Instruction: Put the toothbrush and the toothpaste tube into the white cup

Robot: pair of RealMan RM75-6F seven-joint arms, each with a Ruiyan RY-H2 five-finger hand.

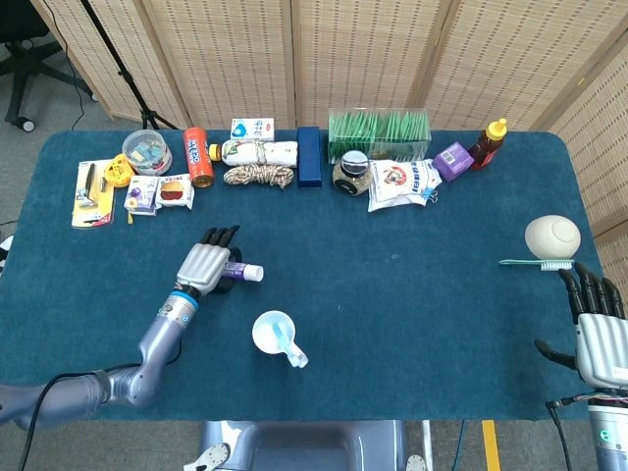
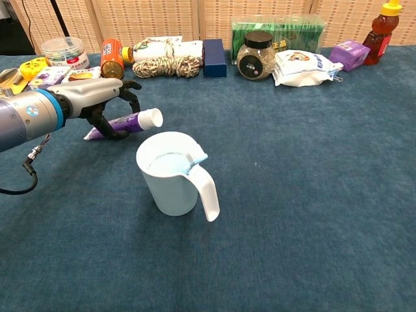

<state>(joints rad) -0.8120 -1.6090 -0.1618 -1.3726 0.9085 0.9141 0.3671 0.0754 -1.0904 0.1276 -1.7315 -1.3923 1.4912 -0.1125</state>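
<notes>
The left hand (image 2: 97,104) has its fingers curled around the tube (image 2: 133,121), just left of the cup (image 2: 170,174). It should lift the tube cap-end high, then tip it in. The right hand (image 1: 597,324) is spread, partly cut off, near the toothbrush (image 1: 535,262).
</notes>
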